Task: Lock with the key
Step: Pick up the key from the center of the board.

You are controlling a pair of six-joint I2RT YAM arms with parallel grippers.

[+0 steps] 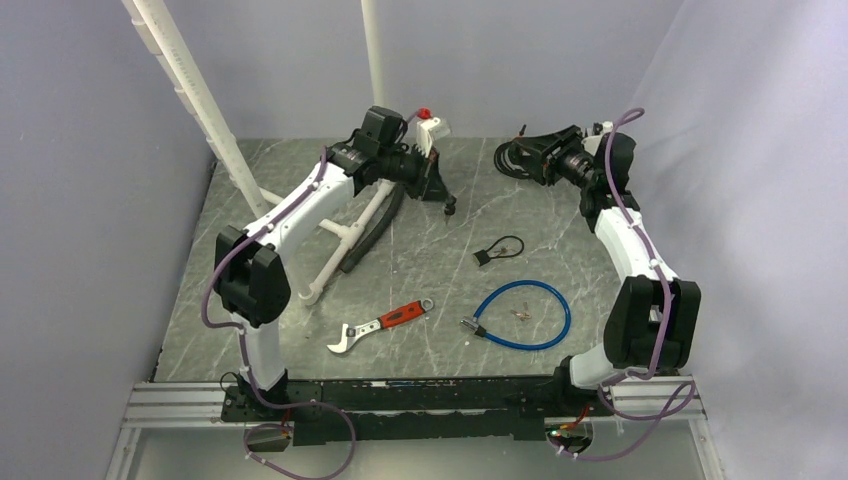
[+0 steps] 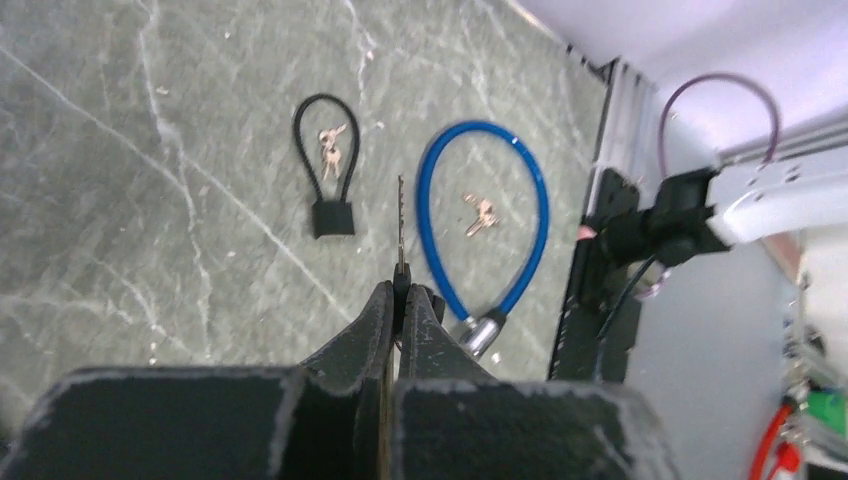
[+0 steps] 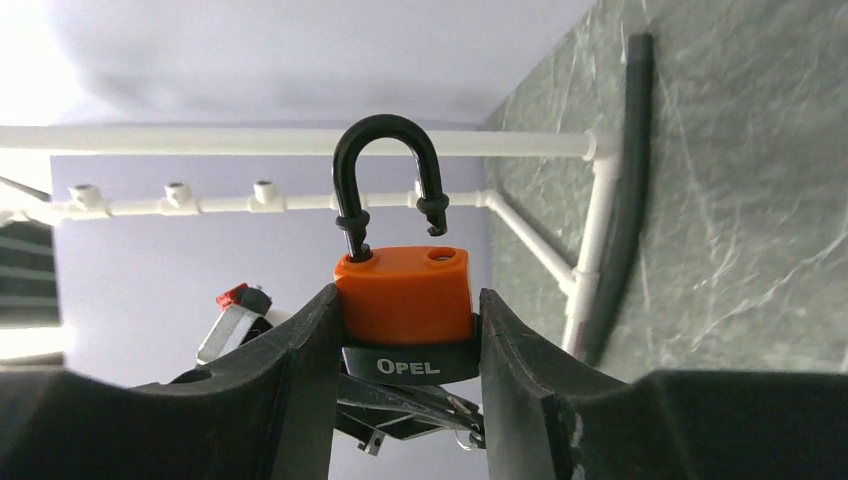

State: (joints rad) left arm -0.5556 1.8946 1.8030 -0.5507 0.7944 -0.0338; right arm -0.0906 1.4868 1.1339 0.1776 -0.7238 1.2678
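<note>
The right gripper (image 3: 405,335) clamps the rigid, hefty padlock (image 3: 402,285) by its body; the left gripper (image 2: 402,298) pinches the thin, slippery key (image 2: 400,222), seemingly by its head.

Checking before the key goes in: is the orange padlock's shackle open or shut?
Open. The shackle is lifted, its free end hanging above its hole in the orange padlock, which the right gripper holds.

Overhead wide, left wrist close: share blue cable (image 2: 424,205).
</note>
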